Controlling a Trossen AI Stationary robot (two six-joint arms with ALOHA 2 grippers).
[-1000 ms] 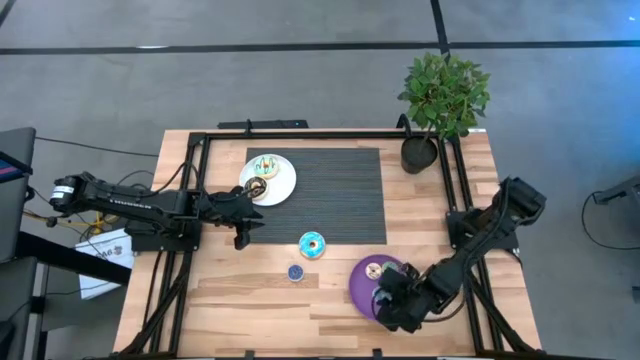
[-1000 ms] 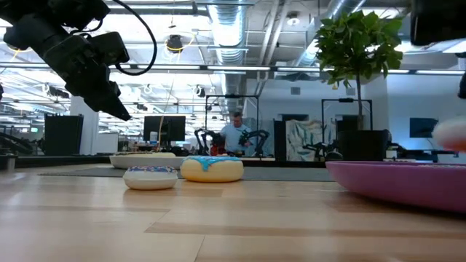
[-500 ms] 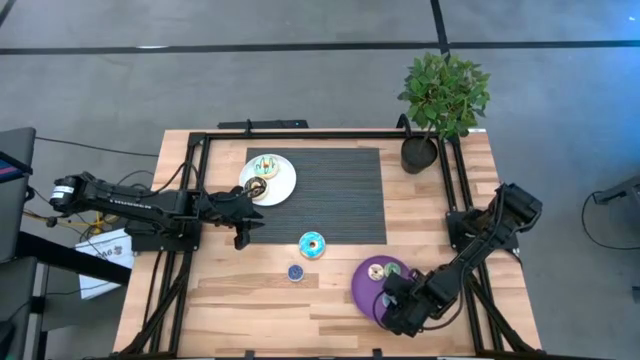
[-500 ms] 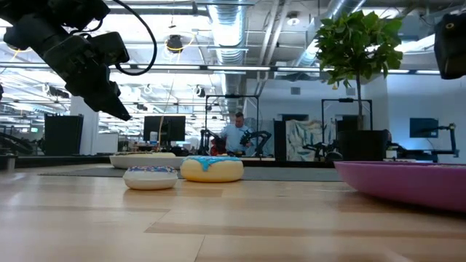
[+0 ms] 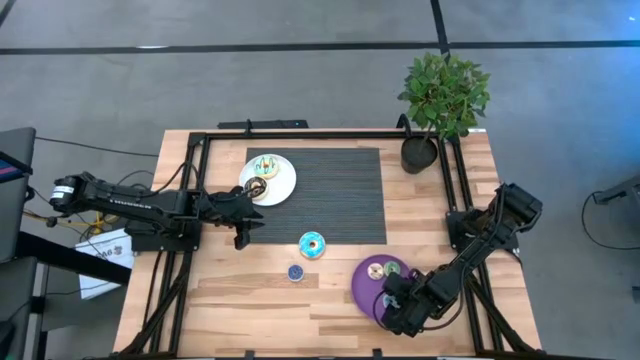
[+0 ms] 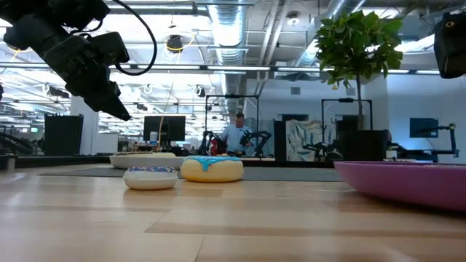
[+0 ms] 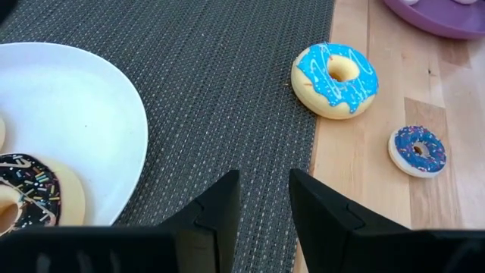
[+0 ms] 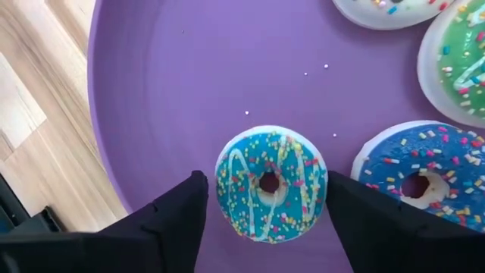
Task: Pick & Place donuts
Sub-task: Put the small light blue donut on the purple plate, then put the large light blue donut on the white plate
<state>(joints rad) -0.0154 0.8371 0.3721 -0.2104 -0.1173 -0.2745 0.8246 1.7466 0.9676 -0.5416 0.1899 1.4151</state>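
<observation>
right hand (image 8: 267, 199) is over the near rim of the purple plate (image 8: 174, 83), its fingers (image 8: 176, 220) spread wide to either side of a teal-iced donut (image 8: 270, 184) with sprinkles that lies flat on the plate; the pads are not seen touching it. just beyond that hand on the same plate lie a blue-iced donut (image 8: 415, 182), a green-iced donut (image 8: 458, 70) and a white-iced donut (image 8: 394, 10), the last two cut off by the view's edge. left hand (image 7: 265, 199) hovers over the dark woven mat (image 7: 220, 91), its fingers (image 7: 214, 216) a little parted with a narrow gap and nothing between them. beside that hand sits the white plate (image 7: 83, 114), carrying a brown sprinkled donut (image 7: 34, 189); in the high view a second, lighter donut (image 5: 265, 165) lies on that plate. ahead of the left hand, a light-blue-iced donut (image 7: 335, 80) rests at the mat's edge, and a small purple-blue donut (image 7: 417, 150) lies on the bare desk (image 7: 394, 212) near it. a potted plant (image 5: 440, 100) stands at the desk's far corner. no brand, label or writing can be read on any item.
</observation>
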